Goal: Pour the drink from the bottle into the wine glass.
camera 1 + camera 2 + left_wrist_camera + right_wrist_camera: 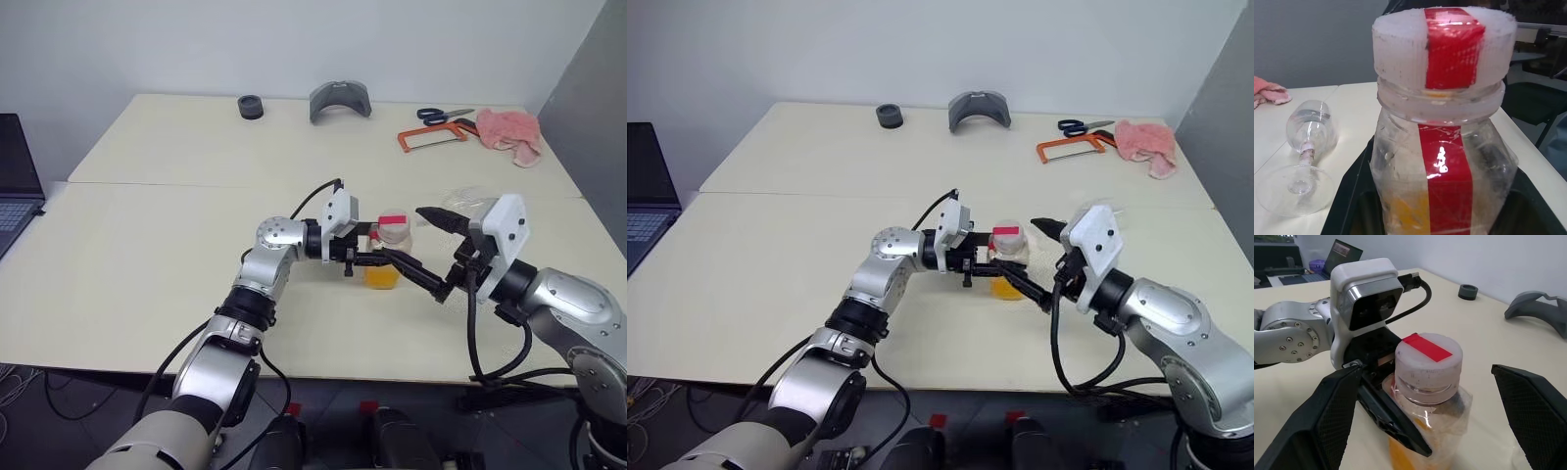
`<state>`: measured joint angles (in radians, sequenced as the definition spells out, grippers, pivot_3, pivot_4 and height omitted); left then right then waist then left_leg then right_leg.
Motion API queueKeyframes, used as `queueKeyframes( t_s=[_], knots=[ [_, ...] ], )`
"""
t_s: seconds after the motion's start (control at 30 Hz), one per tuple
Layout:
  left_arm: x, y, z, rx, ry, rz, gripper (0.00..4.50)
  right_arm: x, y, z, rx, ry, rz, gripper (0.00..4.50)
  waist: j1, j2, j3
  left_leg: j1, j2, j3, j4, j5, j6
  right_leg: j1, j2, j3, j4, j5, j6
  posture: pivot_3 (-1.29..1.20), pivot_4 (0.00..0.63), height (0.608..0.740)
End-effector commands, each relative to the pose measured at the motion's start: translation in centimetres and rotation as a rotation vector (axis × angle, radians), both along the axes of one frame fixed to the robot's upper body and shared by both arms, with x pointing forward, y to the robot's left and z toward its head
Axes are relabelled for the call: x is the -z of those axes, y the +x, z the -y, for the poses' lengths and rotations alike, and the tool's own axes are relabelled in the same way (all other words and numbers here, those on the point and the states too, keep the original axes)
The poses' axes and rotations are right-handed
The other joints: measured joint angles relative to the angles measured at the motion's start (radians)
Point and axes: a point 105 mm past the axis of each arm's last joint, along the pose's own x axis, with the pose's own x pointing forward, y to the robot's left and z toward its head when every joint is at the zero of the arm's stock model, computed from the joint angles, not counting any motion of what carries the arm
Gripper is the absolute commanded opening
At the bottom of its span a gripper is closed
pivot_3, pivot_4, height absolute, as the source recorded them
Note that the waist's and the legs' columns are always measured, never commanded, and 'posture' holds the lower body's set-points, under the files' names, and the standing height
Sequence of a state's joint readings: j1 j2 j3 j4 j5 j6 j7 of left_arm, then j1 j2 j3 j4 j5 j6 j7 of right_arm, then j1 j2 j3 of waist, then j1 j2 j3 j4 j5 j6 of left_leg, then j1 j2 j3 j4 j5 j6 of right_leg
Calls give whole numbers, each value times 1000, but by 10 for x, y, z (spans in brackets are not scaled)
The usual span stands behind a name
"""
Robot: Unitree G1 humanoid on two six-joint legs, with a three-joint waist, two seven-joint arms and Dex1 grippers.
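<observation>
We hold the bottle (pixel 1427 396) upright in the left tool (pixel 377 260), clamped narrow on its body, with the drink (pixel 382 275) sitting low inside. The right tool (pixel 1425 421) stands wide, one finger on each side of the white cap (pixel 1428 363) and touching neither. The cap is still on, so the step in hand, as we judge it, is uncapping. To do it well we should centre the right tool on the cap, close squarely on its ribbed wall above the neck ring, and twist while the left tool keeps the body from turning. The plastic looks thin, so we should squeeze gently. The wine glass (pixel 1307 156) lies on its side on the counter (pixel 147 245), beyond the bottle as seen from the left tool; we must stand it up before pouring.
</observation>
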<state>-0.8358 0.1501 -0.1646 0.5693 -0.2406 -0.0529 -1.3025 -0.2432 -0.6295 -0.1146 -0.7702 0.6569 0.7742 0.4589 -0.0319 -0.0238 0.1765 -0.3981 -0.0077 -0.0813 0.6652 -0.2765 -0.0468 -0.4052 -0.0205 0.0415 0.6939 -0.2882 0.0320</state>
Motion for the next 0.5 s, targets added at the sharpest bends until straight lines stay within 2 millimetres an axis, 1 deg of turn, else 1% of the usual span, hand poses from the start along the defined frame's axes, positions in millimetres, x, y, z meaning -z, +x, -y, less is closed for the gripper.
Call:
queueKeyframes(
  t_s=[0.03,0.27,0.5],
  knots=[
    [-12,-4,3,19,-42,44,1786,-10,-10,-1,-37,-15,49,4500,0,0,0,0,0,0,0,0,0,0,0,0,0,0,0,0,150,740],
    [-13,-4,2,18,-50,42,1786,-11,-12,-2,-60,13,23,4500,0,0,0,0,0,0,0,0,0,0,0,0,0,0,0,0,150,740],
    [-16,-6,4,30,-55,43,1786,-23,-8,-4,-51,86,10,4500,0,0,0,0,0,0,0,0,0,0,0,0,0,0,0,0,150,740]
  ],
)
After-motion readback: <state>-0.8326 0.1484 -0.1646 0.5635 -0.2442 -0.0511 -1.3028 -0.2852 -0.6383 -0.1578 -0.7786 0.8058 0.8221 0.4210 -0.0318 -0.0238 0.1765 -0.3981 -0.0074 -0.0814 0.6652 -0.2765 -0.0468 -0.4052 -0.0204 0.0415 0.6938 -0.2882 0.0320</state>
